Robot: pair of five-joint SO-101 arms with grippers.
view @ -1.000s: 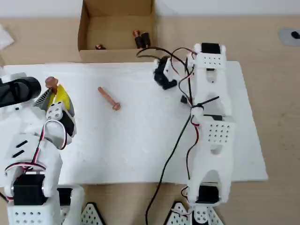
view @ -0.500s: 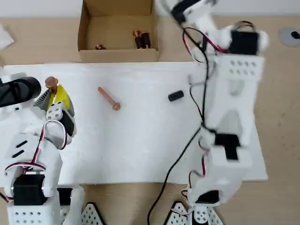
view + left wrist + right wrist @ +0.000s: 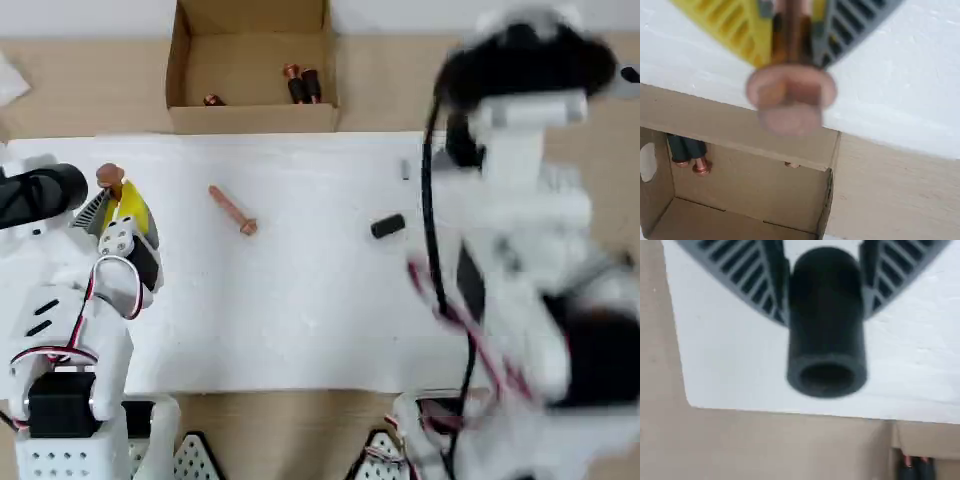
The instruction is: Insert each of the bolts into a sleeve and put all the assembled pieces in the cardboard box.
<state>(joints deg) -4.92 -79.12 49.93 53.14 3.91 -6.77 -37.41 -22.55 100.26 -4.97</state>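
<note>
- Furthest left, the left arm (image 3: 70, 330) stands at the near corner of a white foam sheet (image 3: 300, 310), which lies on a wooden table (image 3: 400, 80).
- Above it, the left gripper (image 3: 110, 197) has one yellow and one grey finger, and they are pinched on the held bolt (image 3: 110, 177). The left wrist view shows both fingers pressed against the copper shank, with the round head toward the camera.
- Just right of that, the loose bolt (image 3: 233, 210) lies flat and slanted on the foam. It is apart from the left gripper, and its head is at the nearer, right end.
- Beyond the foam's far edge, the cardboard box (image 3: 250, 118) sits open-topped on the table.
- Inside it, a pair of assembled pieces (image 3: 301, 84) lies side by side by the right wall. A third piece (image 3: 212, 100) shows its copper head against the front wall.
- Right of the middle, the loose sleeve (image 3: 388, 227), short and black, lies on its side on the foam, well apart from the loose bolt.
- Furthest right, the right arm (image 3: 520, 200) rises over the right part of the foam and is blurred in the high view.
- Its right gripper (image 3: 825, 290) has grey fingers clamped on either side of the gripped sleeve (image 3: 826, 340). The sleeve's open end faces the wrist camera, and it is held over the foam near the sheet's edge.
</note>
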